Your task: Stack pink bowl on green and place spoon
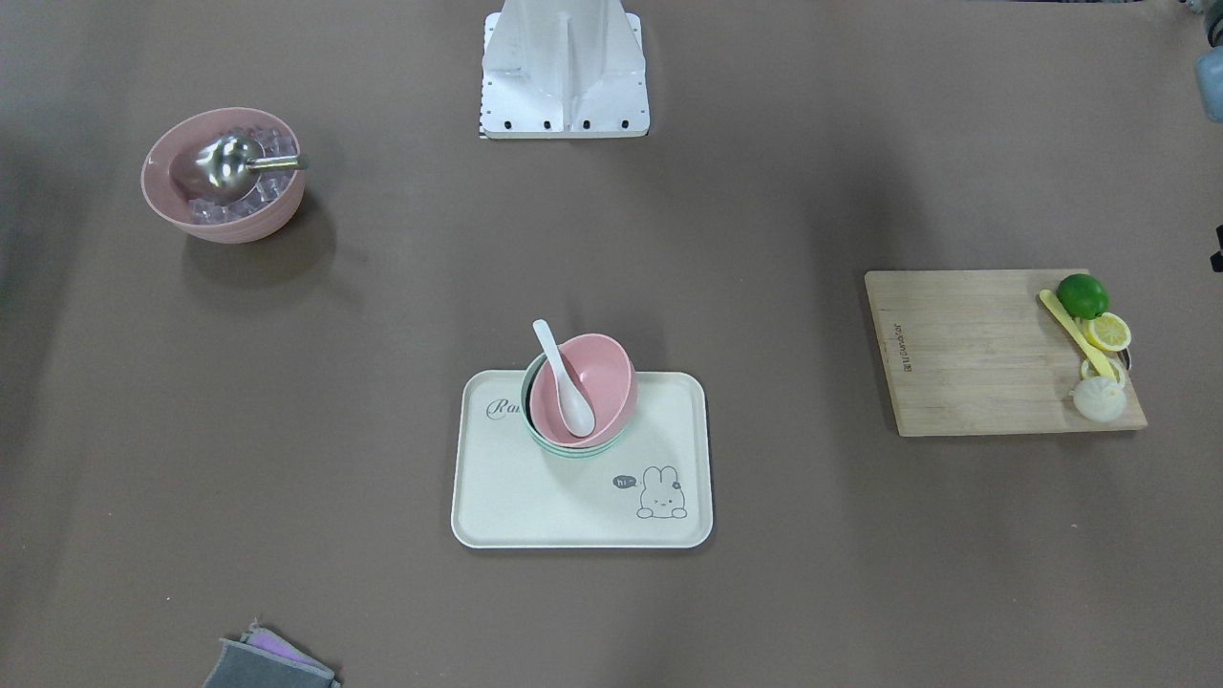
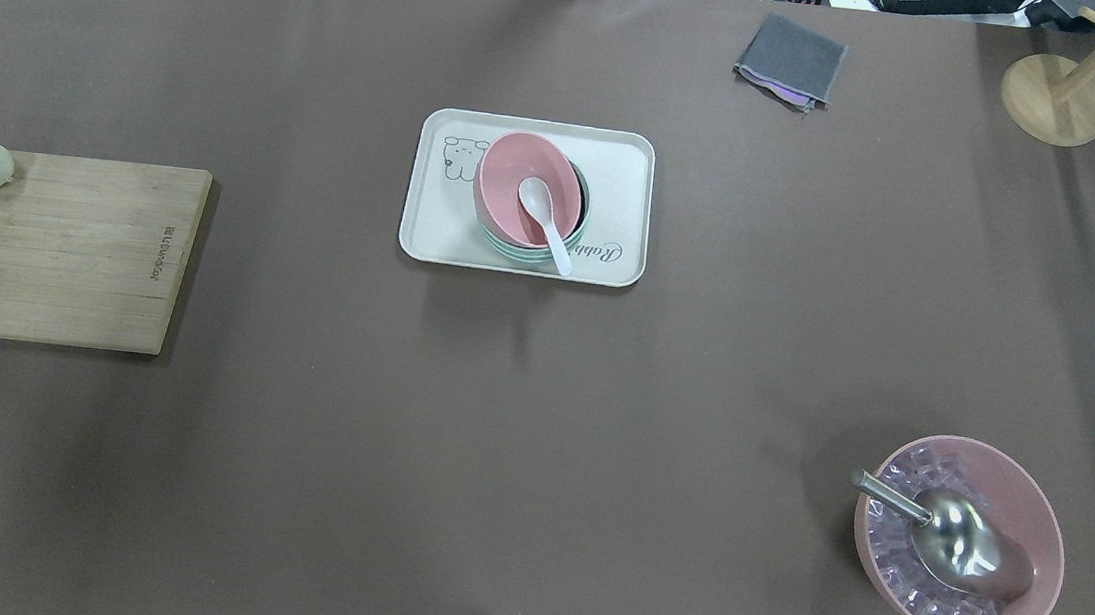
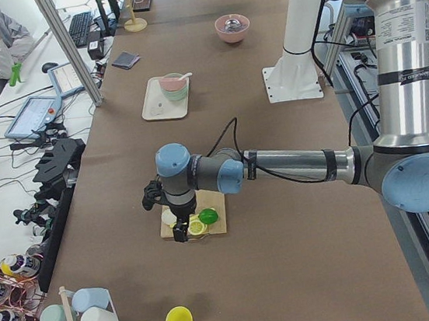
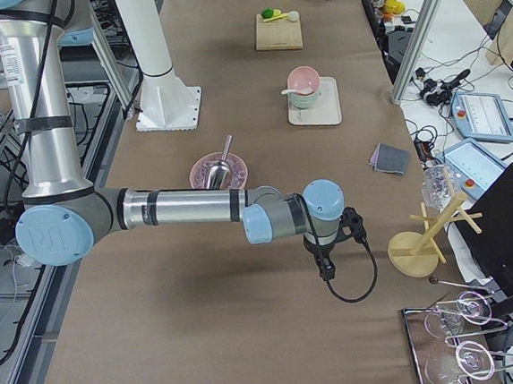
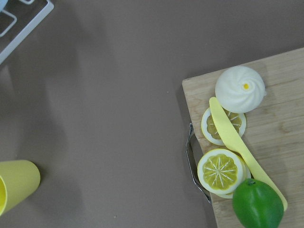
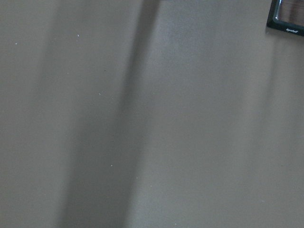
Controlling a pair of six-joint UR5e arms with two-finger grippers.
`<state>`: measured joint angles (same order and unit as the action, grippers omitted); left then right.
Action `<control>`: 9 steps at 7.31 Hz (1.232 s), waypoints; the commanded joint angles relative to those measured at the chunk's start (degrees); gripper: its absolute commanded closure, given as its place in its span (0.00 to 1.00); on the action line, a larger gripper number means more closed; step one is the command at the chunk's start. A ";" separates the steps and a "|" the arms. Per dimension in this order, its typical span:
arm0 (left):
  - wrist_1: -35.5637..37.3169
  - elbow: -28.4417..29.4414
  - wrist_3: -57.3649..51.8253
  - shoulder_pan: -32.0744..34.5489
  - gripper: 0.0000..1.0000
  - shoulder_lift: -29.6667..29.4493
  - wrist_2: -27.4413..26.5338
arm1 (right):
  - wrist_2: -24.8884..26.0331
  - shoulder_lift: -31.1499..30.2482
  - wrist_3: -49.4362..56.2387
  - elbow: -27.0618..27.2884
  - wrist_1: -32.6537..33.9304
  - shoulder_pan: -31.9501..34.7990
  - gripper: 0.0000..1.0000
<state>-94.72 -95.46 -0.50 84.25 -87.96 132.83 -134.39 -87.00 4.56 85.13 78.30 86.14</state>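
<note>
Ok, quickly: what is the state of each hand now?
Left hand: empty; whether open or closed cannot be told.
Right hand: empty; whether open or closed cannot be told.

We see a brown table (image 2: 290,474) carrying a cream tray (image 2: 624,189) near its middle, and a wooden cutting board (image 2: 81,253) well off toward the robot's left. Toward the right sit a pink bowl of ice (image 2: 1048,537), a folded grey cloth (image 2: 790,60) and a round wooden stand (image 2: 1041,104).

left arm (image 3: 293,165): silver tubes, pale-blue joint caps, black bands | right arm (image 4: 177,205): same finish, pale logo on big blue cap | cable (image 3: 233,120): black, thin, looping just behind the black fingers (image 3: 181,232) | pedestal (image 1: 564,67): white tapered column, black screws along plate edge
</note>
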 commanded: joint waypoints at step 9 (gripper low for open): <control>1.65 -1.05 0.06 3.38 0.02 2.61 6.92 | 2.03 -5.71 0.45 5.92 -0.78 0.08 0.00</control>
<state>-93.07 -96.63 -0.39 87.65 -85.24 140.21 -132.35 -91.68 4.99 89.52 77.53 86.24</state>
